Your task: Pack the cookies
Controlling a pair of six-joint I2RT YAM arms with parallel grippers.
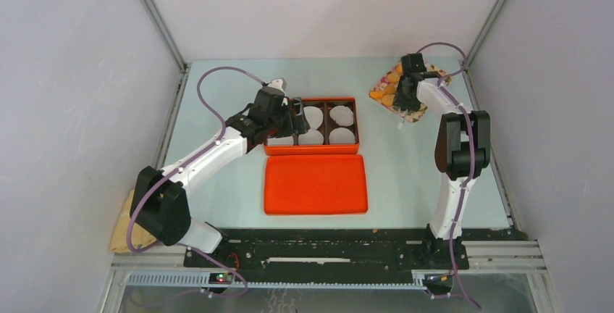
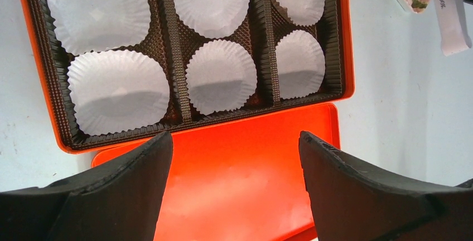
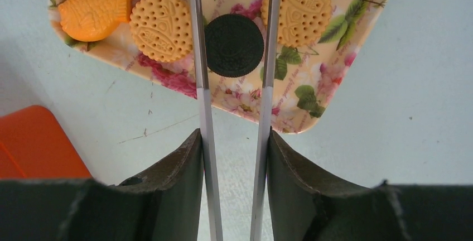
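The right gripper [image 3: 233, 107] had its two thin metal blades [image 3: 202, 57] above and to either side of a dark cookie [image 3: 234, 46]. The cookie lay flat on a floral tray [image 3: 334, 57]. A golden cookie [image 3: 162, 27] lay just left of it on the tray, and a second golden cookie [image 3: 304, 9] just right. A fish-shaped orange biscuit [image 3: 97, 6] sat farther left. The tray rested at the far right corner of the pale table [image 3: 401, 152].

The left gripper [image 2: 234, 140] stood wide open with nothing between its fingers. In the top view it hung above the left end of the orange box [image 2: 347, 57], well apart from the tray. The box held a brown ridged insert [image 2: 173, 57] in three columns. Each column carried two white paper liners [image 2: 117, 90], one far and one near. The orange lid [image 2: 240, 191] lay flat just near of the box, its far edge against the box's near rim.
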